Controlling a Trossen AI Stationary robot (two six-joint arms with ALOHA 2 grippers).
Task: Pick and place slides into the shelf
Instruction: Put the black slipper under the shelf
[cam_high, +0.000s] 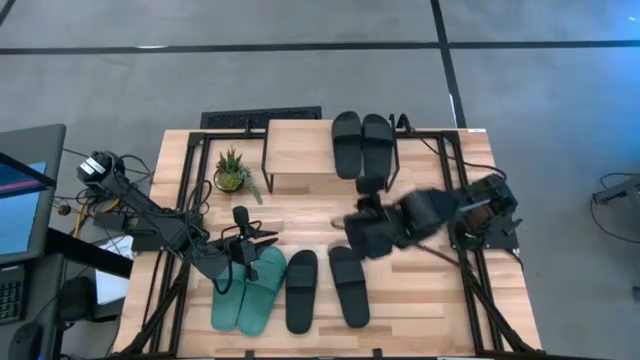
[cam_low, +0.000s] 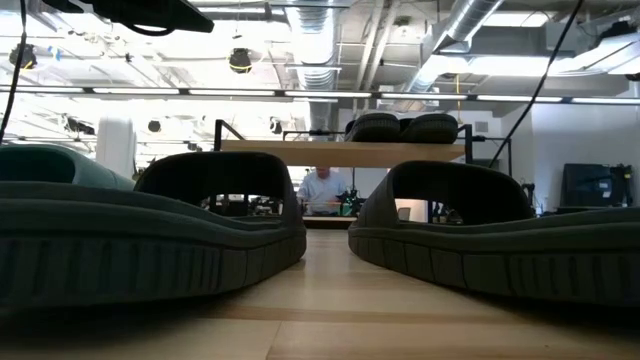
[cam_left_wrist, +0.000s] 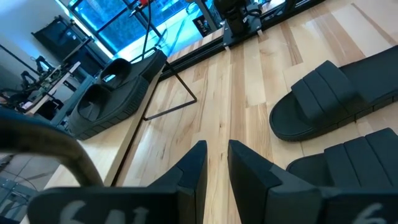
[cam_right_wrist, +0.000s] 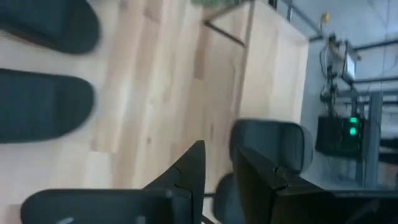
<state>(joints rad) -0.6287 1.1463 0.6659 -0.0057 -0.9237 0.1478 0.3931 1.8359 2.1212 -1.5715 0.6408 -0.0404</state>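
Overhead, the left arm reaches in from the table's left edge toward the front, and the left gripper (cam_high: 243, 243) hangs just above the teal-green pair (cam_high: 250, 291), near their strap ends. In its wrist view the left gripper (cam_left_wrist: 216, 163) has its two dark fingers nearly together with only a slim gap, and nothing sits between them; bare wooden tabletop (cam_left_wrist: 242, 93) shows past the tips.

To the right of the teal-green pair, at the table's front, lie two black slides: one (cam_high: 301, 291) just beside the teal ones, and another (cam_high: 349, 285) a little farther right. In the low view these two black slides (cam_low: 150, 240) and (cam_low: 500, 240) fill the foreground, soles flat on the table.

Toward the back of the table stands the shelf (cam_high: 300, 148), its light top board on thin black legs. A black pair (cam_high: 362, 143) rests side by side at the right end of the board, toes pointing to the far edge. A small potted plant (cam_high: 232, 172) sits on the table just left of the shelf.

The right arm comes in from the table's right edge, bent toward the centre, blurred. The right gripper (cam_high: 362, 222) is above the table between the shelf and the front slides. In its wrist view the right gripper (cam_right_wrist: 217, 163) shows fingers with a narrow gap, empty.
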